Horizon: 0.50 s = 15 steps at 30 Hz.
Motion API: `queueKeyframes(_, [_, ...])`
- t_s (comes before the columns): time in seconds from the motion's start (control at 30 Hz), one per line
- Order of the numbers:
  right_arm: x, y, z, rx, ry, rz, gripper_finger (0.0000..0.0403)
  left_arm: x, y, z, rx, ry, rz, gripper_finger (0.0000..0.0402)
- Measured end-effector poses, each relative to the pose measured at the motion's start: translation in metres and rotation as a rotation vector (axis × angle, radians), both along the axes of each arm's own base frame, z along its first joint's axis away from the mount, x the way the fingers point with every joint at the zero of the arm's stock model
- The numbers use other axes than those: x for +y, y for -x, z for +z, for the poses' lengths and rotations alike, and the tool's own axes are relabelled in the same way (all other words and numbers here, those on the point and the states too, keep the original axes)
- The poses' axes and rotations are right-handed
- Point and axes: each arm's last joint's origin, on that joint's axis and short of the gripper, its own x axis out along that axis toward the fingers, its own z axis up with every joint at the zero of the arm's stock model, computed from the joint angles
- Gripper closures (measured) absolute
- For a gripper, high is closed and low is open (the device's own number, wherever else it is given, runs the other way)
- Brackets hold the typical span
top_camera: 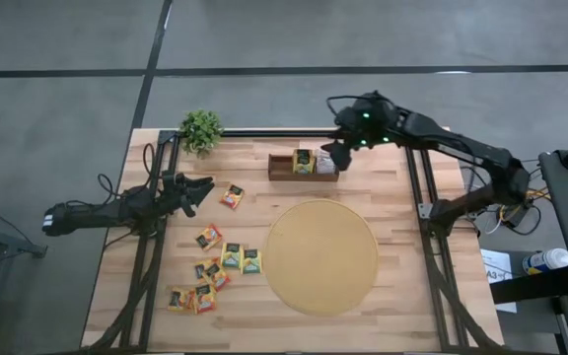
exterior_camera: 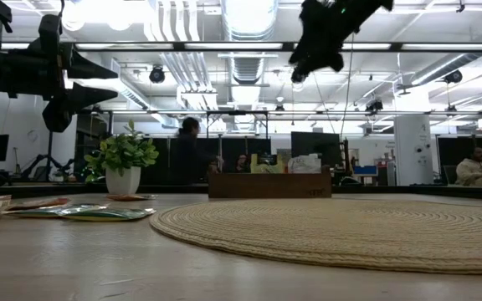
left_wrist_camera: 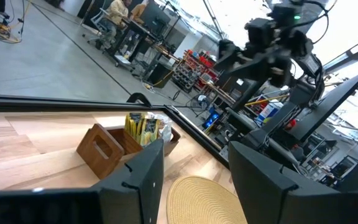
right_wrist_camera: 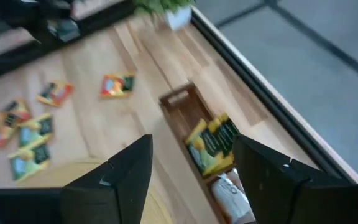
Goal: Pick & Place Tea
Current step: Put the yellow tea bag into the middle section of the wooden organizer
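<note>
The desk (top_camera: 383, 187) carries a round mat (top_camera: 321, 256) and wooden tray (top_camera: 284, 165); right gripper (top_camera: 335, 158) hovers over the tray, jaws open, empty; left gripper (top_camera: 201, 189) likewise open; tea sachets (top_camera: 230, 258) lie scattered left of the mat

Rough woven mat (top_camera: 321, 256), wooden tray (top_camera: 284, 166)

— What is seen on the table (exterior_camera: 224, 267)?
— A mat (exterior_camera: 341, 230) is laid right of centre; a tray (exterior_camera: 269, 184) and a plant (exterior_camera: 124, 163) are set at the far edge. Sachets (exterior_camera: 74, 211) are spread at the left.
— And above?
— Both grippers are held high.
</note>
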Motion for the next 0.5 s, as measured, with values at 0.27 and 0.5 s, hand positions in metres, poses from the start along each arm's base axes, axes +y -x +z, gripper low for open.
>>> queueKeyframes(0.27, [0.034,0.029,0.018,-0.165,0.067,0.052,0.0181,0.0,0.0,0.0,-0.001,0.0,0.003,0.0228])
queueKeyframes(0.5, [0.063,0.06,-0.008,-0.428,0.044,0.049,0.0181,0.0,0.0,0.0,-0.001,0.0,0.005,0.0228])
